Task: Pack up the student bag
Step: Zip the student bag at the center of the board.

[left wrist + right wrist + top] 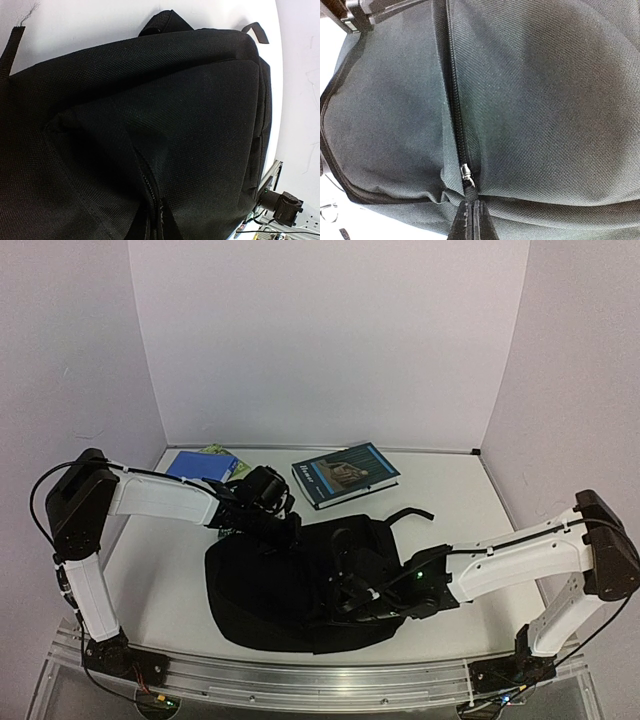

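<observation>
From above we see the bag (270, 590) lying flat in the middle of the worktop (450, 490), with a blue folder (200, 464) and a book (345, 473) behind it, which neither wrist view shows; the left tool (273, 524) sits at the bag's far left edge, and its wrist view shows it pinched together on a raised fold of fabric; only the right wrist view shows the zip pull (466, 172), its tab clamped in the closed right tool (472, 222).
</observation>
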Controlling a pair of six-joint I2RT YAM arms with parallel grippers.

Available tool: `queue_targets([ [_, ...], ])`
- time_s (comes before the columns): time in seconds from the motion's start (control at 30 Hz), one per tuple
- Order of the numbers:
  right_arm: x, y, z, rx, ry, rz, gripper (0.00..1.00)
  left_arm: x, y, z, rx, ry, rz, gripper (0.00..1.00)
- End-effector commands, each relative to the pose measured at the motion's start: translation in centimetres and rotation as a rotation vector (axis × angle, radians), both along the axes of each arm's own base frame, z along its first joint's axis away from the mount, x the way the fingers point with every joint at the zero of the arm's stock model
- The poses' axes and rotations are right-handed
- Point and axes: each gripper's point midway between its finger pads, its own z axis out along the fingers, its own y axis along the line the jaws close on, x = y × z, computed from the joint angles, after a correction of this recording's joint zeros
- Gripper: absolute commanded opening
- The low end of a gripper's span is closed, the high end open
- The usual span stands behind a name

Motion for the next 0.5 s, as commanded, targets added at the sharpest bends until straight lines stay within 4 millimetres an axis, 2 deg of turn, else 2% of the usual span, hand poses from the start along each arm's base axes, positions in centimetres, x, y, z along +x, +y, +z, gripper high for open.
queue_targets([
  [0.0,-3.5,-0.8,0.0,-0.061,0.059,0.082,0.02,5.9,2.8,3.9,0.001,-0.201,0.134,0.19],
  [0.07,-2.9,0.1,1.0,-0.048,0.025,0.077,0.12,5.4,3.4,5.2,0.004,-0.222,0.132,0.36],
  [0.17,-2.0,0.8,2.4,-0.042,-0.026,0.072,0.38,4.4,5.1,7.1,0.03,-0.247,0.134,0.59],
  [0.2,-1.6,0.9,2.9,-0.044,-0.047,0.07,0.41,3.9,6.0,7.9,0.043,-0.256,0.139,0.67],
  [0.23,-1.3,1.0,3.4,-0.045,-0.066,0.071,0.44,3.4,6.7,8.4,0.058,-0.263,0.14,0.72],
  [0.3,-0.4,1.1,4.4,-0.053,-0.104,0.068,0.55,2.5,8.6,8.9,0.102,-0.267,0.154,0.79],
  [0.37,0.7,1.1,5.4,-0.061,-0.141,0.058,0.66,1.9,10.9,8.8,0.157,-0.259,0.185,0.85],
  [0.47,3.1,0.7,6.2,-0.088,-0.199,0.019,0.76,1.1,14.5,7.6,0.217,-0.218,0.243,0.91],
])
